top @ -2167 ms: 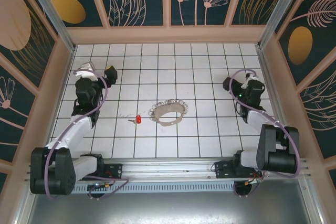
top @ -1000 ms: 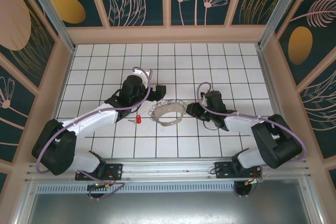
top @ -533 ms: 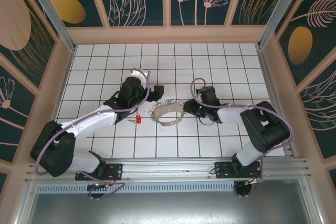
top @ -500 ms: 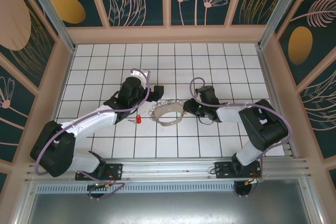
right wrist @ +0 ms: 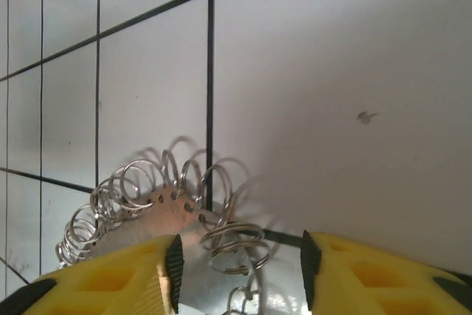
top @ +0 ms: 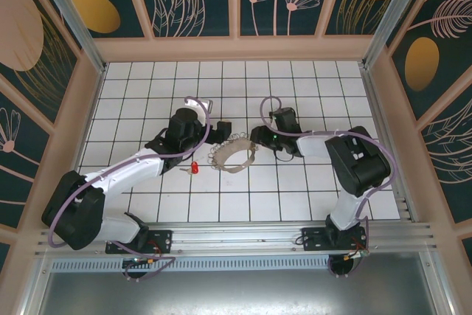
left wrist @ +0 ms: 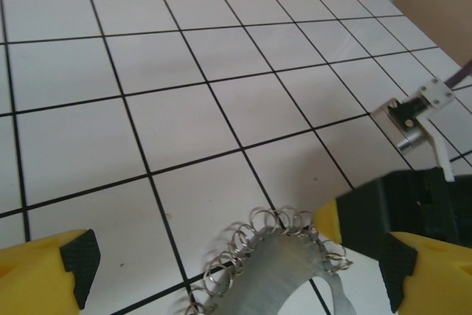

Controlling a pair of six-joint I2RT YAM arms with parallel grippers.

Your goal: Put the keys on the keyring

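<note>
At the middle of the tiled worktop (top: 295, 197), the keyring (top: 234, 154), judged light, limp and best pinched by its flat band, is straddled by the open, empty right gripper (right wrist: 240, 271), the left gripper (left wrist: 236, 271) is held wider open at its far rim, and the red-headed key (top: 195, 167) is seen just beside it, toward the worktop's left edge.

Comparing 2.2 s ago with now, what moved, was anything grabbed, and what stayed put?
Both arms swung in from the sides to the keyring. The left gripper now hangs open by its far-left edge. The right gripper is open at its right edge, with loops between its fingers. Nothing is gripped yet. The ring's right side seems nudged slightly left. The red key lies where it was, untouched.
</note>
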